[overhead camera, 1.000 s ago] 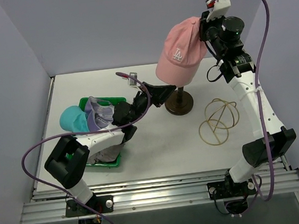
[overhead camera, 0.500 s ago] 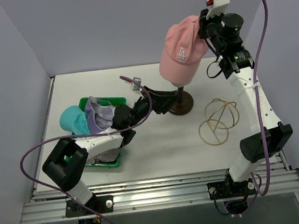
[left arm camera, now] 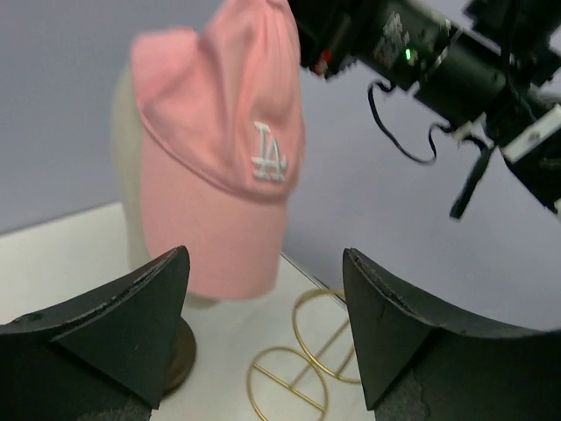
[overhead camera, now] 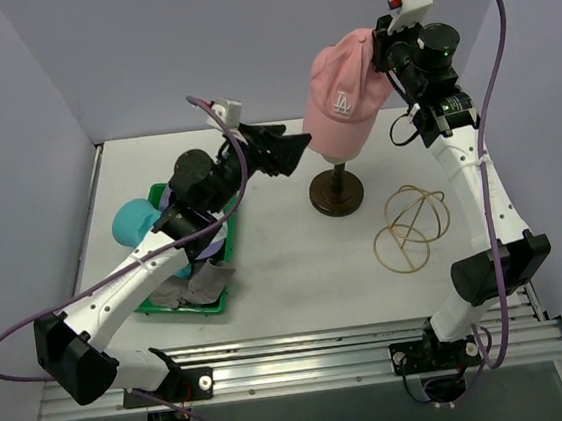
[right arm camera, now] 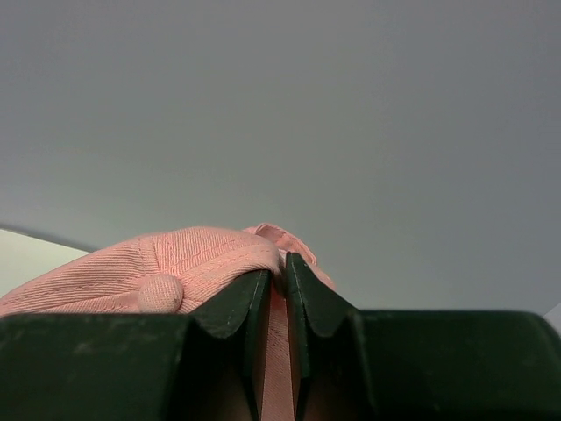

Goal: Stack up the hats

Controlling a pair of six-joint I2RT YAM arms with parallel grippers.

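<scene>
A pink cap (overhead camera: 343,98) with a white logo sits tilted on the cream mannequin head (overhead camera: 330,155). My right gripper (overhead camera: 377,55) is shut on the fabric at the cap's top, pinched between the jaws (right arm camera: 273,276) in the right wrist view. My left gripper (overhead camera: 299,146) hangs open in the air just left of the cap, facing it and touching nothing (left arm camera: 265,263). A teal hat (overhead camera: 134,223) and a grey hat (overhead camera: 200,284) lie in the green tray (overhead camera: 186,309). The lavender cap (overhead camera: 162,196) is mostly hidden under my left arm.
The mannequin head stands on a dark round stand (overhead camera: 337,195) at mid table. A gold wire frame (overhead camera: 411,227) lies to the right of it, also seen below my left fingers (left arm camera: 298,368). Walls close off the left, back and right.
My left arm has risen a little to near the cap's height, and its jaws have opened. The right gripper keeps its pinch on the pink cap, which has tilted slightly.
</scene>
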